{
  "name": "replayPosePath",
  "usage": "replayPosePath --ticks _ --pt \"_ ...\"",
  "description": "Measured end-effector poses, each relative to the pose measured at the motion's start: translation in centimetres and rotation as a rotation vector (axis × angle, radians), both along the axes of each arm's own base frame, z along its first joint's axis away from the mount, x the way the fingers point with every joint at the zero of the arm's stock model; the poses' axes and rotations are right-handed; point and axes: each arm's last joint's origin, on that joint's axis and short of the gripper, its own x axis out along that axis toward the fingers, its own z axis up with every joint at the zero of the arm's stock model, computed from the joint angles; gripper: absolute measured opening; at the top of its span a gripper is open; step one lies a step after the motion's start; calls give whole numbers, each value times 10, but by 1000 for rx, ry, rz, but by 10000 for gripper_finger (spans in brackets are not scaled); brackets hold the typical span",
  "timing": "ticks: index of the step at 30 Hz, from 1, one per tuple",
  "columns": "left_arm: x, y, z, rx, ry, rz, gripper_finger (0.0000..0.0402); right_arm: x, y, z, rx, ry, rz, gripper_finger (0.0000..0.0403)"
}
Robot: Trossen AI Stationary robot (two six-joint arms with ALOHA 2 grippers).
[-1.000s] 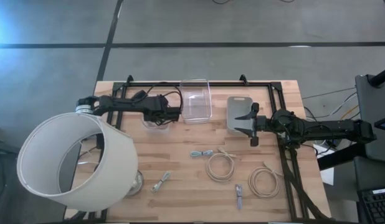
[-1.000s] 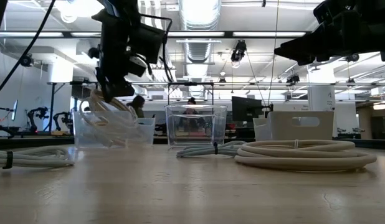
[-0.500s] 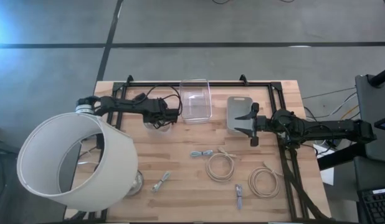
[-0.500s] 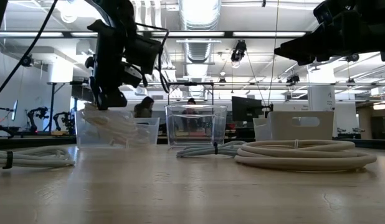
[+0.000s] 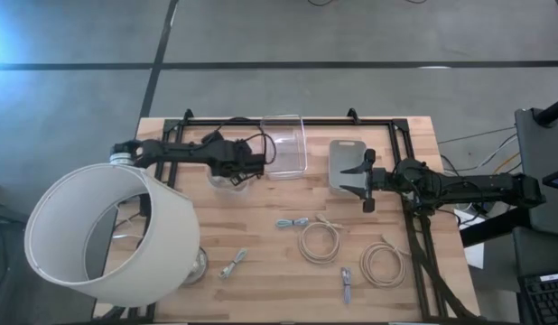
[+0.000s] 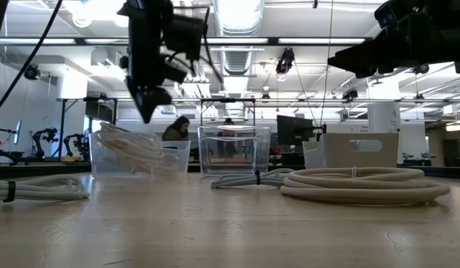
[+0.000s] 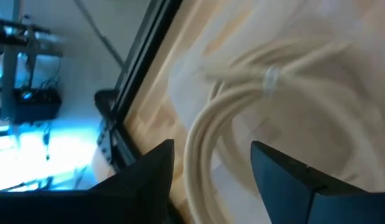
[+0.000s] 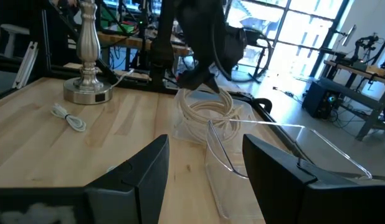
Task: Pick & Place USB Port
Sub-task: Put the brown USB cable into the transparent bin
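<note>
A cream coiled cable (image 7: 242,106) lies inside a small clear bin (image 6: 174,158) at the table's far left, resting on the bin's floor and wall (image 5: 227,179). My left gripper (image 5: 255,163) hangs open just above that bin (image 6: 148,112), its fingers either side of the coil in the left wrist view (image 7: 211,180) and apart from it. My right gripper (image 5: 361,185) waits open at the far right, over a grey container (image 5: 344,158), with nothing between its fingers (image 8: 205,186).
A larger clear container (image 5: 283,144) stands between the bin and the grey container. Loose on the table are two cream coils (image 5: 320,242) (image 5: 383,264), a grey cable (image 5: 292,222) and two small cables (image 5: 234,264) (image 5: 346,284). A lamp (image 5: 107,235) fills the near left.
My left gripper has opened and let go of the cream cable. The coil, which stood up out of the small bin, has sunk down into it. The gripper has turned and shifted a little toward the table's right edge.
</note>
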Motion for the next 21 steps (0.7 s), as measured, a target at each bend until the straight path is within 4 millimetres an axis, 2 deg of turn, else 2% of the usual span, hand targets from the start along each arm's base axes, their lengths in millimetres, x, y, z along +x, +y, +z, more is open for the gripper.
replayPosePath --ticks 9,17,21 --pt "27 -29 28 34 -156 -178 216 0 0 0 54 -5 -4 201" --pt "58 -74 31 -19 -368 -485 216 4 0 -6 137 32 -9 201" --pt "67 -94 30 -20 -480 -577 216 9 -1 -13 197 84 -8 201"
